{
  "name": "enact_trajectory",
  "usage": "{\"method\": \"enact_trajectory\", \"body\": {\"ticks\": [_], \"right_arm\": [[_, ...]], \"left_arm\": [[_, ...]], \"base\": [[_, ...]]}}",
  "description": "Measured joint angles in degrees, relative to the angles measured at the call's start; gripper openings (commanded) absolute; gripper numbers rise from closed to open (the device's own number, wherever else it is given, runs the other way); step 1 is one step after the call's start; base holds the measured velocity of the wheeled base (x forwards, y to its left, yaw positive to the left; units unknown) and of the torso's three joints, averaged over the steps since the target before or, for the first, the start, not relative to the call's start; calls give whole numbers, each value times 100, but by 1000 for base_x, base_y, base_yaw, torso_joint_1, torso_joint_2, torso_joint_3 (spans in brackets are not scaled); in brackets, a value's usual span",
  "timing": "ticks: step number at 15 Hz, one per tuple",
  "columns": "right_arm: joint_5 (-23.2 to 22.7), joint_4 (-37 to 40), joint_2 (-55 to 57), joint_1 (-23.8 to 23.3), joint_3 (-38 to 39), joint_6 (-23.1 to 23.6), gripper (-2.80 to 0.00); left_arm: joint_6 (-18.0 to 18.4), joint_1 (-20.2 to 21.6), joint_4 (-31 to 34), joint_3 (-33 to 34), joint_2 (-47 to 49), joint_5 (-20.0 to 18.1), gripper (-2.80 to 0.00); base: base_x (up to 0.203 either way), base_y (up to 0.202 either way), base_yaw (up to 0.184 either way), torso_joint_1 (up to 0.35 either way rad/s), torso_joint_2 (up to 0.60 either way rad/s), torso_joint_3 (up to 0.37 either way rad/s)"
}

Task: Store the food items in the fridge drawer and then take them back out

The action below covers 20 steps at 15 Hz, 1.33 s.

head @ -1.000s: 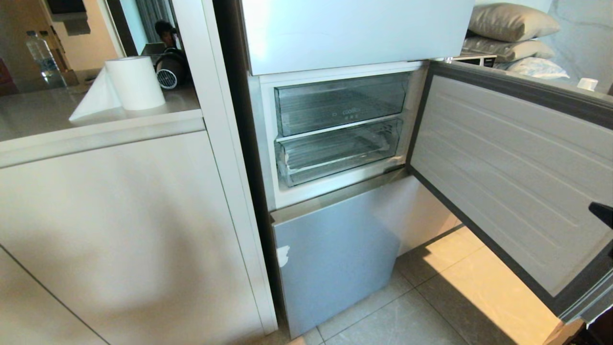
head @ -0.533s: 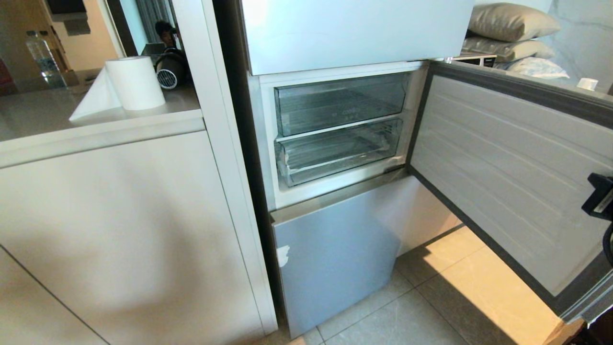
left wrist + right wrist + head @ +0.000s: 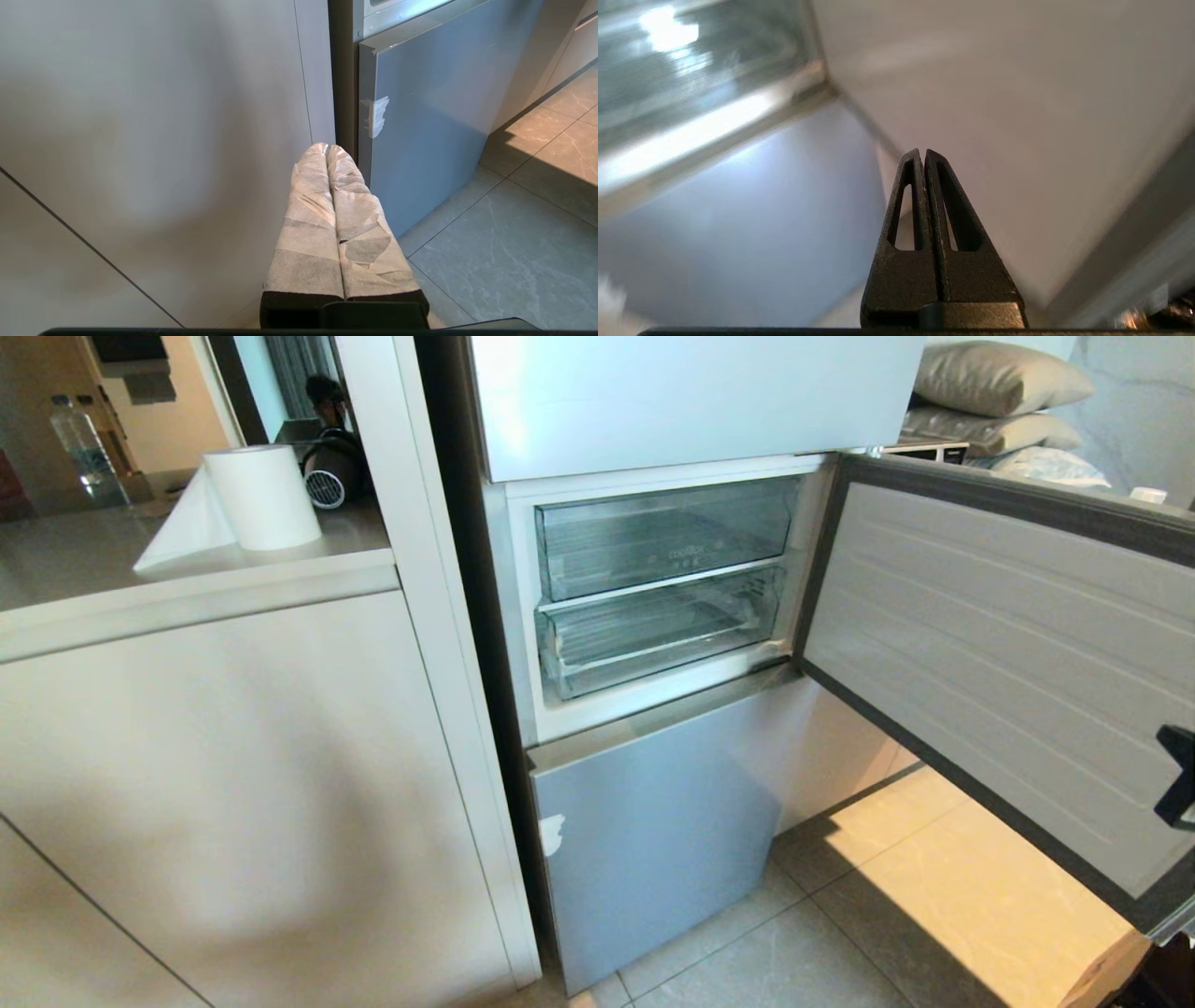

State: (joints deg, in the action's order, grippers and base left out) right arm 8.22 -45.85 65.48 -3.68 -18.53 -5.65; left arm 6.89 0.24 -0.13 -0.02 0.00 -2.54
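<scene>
- 2 clear bins sit stacked in the open fridge compartment; you have the upper bin (image 3: 665,537) above and the lower fridge drawer (image 3: 658,633) below, both pushed in and both showing only ribbed plastic.
- 0 food items are in view, so you cannot place the fruit from any camera; neither bin shows it through its front.
- 1 fridge door (image 3: 1008,663) hangs swung out on the right of the head view, its ribbed inner liner facing you.
- 1 right gripper (image 3: 923,156) hangs close to that door's liner, fingers pressed together with nothing between them; in the head view you see only a black scrap of it at the right edge.
- 1 left gripper (image 3: 326,150), fingers wrapped in pale tape, is likewise closed and empty, parked low beside the white cabinet (image 3: 140,140) and the pale blue lower panel (image 3: 430,130).
- Handling, as a judgement: the drawer looks like stiff, thin, glossy plastic, light when empty but likely to bind on its rails if you pull off-centre. Take it at the middle of the front wall's top lip, hooking over the edge rather than pinching the slick face.
- Hard to read: the right wrist view is smeared, so you cannot tell whether the fingertips touch the liner. The drawer's rails and back wall are hidden inside the cavity.
- 1 paper roll (image 3: 264,495) stands on the counter (image 3: 93,560) on the left, well apart from the work.
</scene>
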Motion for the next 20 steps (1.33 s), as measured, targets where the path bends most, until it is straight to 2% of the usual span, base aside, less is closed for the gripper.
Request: {"method": "enact_trajectory", "body": {"ticks": [3,5,8,11,13,15,20], "right_arm": [[-412,181,-996,0,1089,254,-280],[-690,652,-1853,0,1495,352,-280],[-1030,2160,-3533,28,1716,521,-280],[-908,3827,-5036,179,1800,585,-280],[-875,4642,-5793,263,1765,793,-280],[-823,4699,-6222,306,1794,858,-280],[-807,4631,-6514,324,1848,985,-280]], "left_arm": [[0,0,-5,2,0,0,-280],[-3,0,-7,2,0,0,-280],[-16,0,-7,2,0,4,-280],[-266,0,-8,2,0,27,-280],[-428,0,-16,2,0,203,-280],[-667,0,-27,2,0,254,-280],[-679,0,-28,2,0,254,-280]], "base": [[0,0,0,0,0,0],[0,0,0,0,0,0],[0,0,0,0,0,0],[0,0,0,0,0,0],[0,0,0,0,0,0],[0,0,0,0,0,0],[0,0,0,0,0,0]]}}
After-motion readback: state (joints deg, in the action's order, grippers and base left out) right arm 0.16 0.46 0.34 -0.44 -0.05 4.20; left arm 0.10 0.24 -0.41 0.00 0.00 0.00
